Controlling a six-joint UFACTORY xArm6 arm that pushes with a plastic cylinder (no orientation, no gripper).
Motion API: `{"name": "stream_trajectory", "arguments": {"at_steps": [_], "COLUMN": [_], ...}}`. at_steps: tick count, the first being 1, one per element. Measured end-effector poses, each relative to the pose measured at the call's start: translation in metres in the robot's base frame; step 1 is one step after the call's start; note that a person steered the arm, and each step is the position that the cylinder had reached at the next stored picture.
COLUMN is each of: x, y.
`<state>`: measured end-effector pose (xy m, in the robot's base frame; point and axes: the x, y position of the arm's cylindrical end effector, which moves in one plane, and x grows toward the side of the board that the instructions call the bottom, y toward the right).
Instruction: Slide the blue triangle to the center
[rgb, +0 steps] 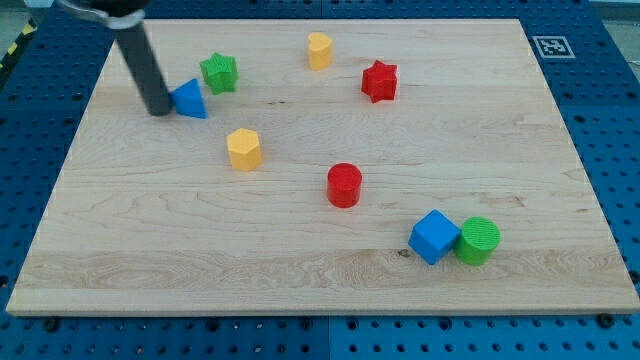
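The board (320, 290) fills most of the view: a pale wooden top resting on a blue perforated base (600, 100). A printed marker (549, 45) sits at the board's top right corner.

The arm carries no pincer, so there is no spread or pressed state to report; it ends in a dark rod whose lower end, my tip (159, 110), rests on the board near the view's top left.

Blocks, larger to smaller as they appear:
- Blue cube (434, 236), lower right, touching the green cylinder (478, 240) on its right.
- Red cylinder (344, 184), just below and right of the board's middle.
- Yellow hexagon (244, 149), left of centre.
- Red star (379, 81), upper right of centre.
- Green star (218, 72), upper left.
- Yellow block (319, 49), near the top edge; its shape is unclear.
- Blue triangle (189, 99), upper left, just below and left of the green star.

Task status: my tip stands against the triangle's left side, touching or nearly so. The triangle lies well apart from the centre, so the slide is judged barely begun. Remaining: a push toward the view's right and bottom. The yellow hexagon lies close to that line and may be struck.
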<state>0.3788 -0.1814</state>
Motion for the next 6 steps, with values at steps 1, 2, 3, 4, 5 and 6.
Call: {"name": "stream_trajectory", "arguments": {"at_steps": [1, 2, 3, 4, 5, 6], "x": [0.009, 0.002, -0.02, -0.017, 0.02, 0.041], "y": [0.038, -0.011, -0.012, 0.043, 0.121, 0.185]}}
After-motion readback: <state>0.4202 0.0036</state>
